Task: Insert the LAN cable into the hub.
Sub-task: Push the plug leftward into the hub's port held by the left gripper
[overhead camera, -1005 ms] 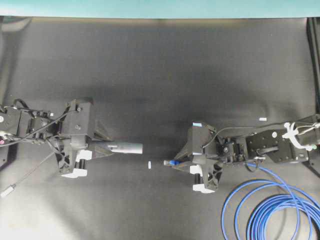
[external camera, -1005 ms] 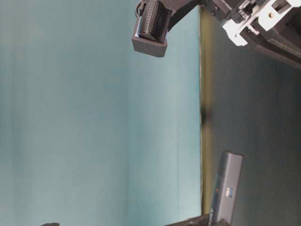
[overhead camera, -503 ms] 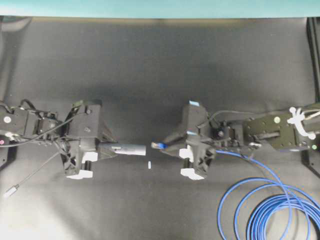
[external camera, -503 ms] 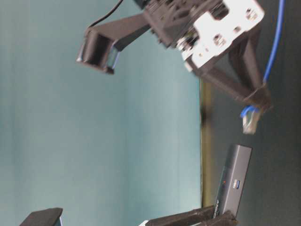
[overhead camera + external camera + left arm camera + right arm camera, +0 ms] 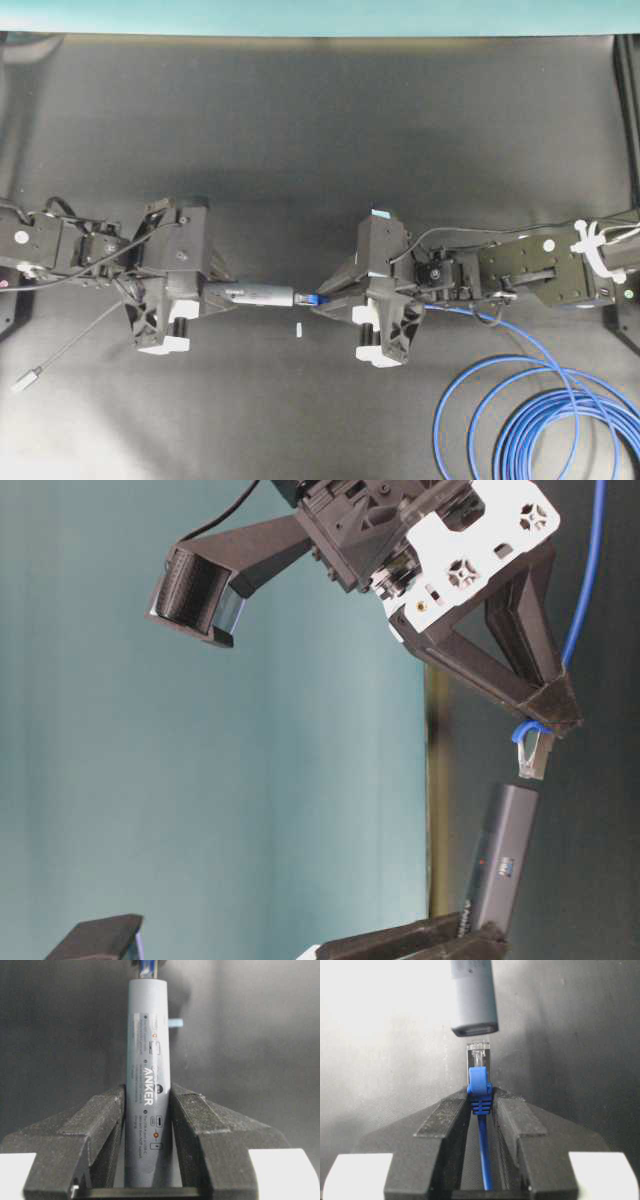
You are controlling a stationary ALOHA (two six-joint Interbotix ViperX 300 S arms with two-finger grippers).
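The hub [image 5: 474, 995] is clenched by the left gripper [image 5: 147, 1110]; the LAN cable's plug [image 5: 478, 1057], grasped by the right gripper [image 5: 480, 1105], should be centred on the port, then pushed straight.

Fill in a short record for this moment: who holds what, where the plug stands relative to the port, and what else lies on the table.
left gripper: shut on the hub
right gripper: shut on the LAN cable
plug: just short of the hub's end port, not inserted
loops of cable: on the table
small white piece: on the table below the gap
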